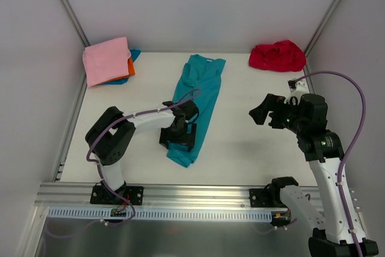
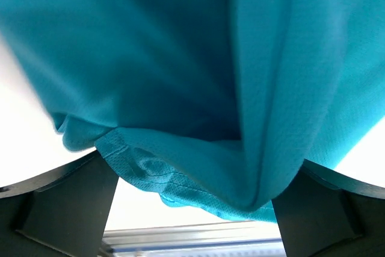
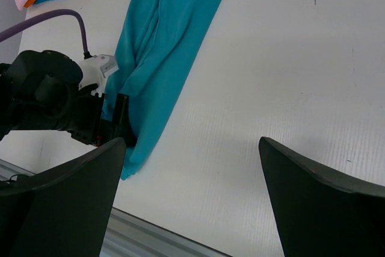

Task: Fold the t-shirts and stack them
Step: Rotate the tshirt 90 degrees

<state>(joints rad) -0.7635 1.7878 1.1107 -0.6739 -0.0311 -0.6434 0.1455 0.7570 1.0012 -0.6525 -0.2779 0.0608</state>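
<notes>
A teal t-shirt [image 1: 201, 88], folded into a long narrow strip, lies down the middle of the white table [image 1: 240, 148]. My left gripper [image 1: 178, 138] sits at its near end. In the left wrist view the teal t-shirt [image 2: 180, 58] fills the frame and its bunched hem lies between the wide-apart jaws of the left gripper [image 2: 195, 173], which is open. My right gripper [image 1: 260, 111] hovers open over bare table to the right of the teal t-shirt [image 3: 162, 46], with nothing between its fingers [image 3: 72, 197]. A crumpled red t-shirt [image 1: 278, 56] lies at the back right.
At the back left is a stack with a folded pink t-shirt [image 1: 107, 59] on top, and an orange one [image 1: 130, 66] and a blue one [image 1: 133, 55] showing beneath. Grey walls close the table's sides and back. A metal rail [image 1: 198, 195] runs along the near edge.
</notes>
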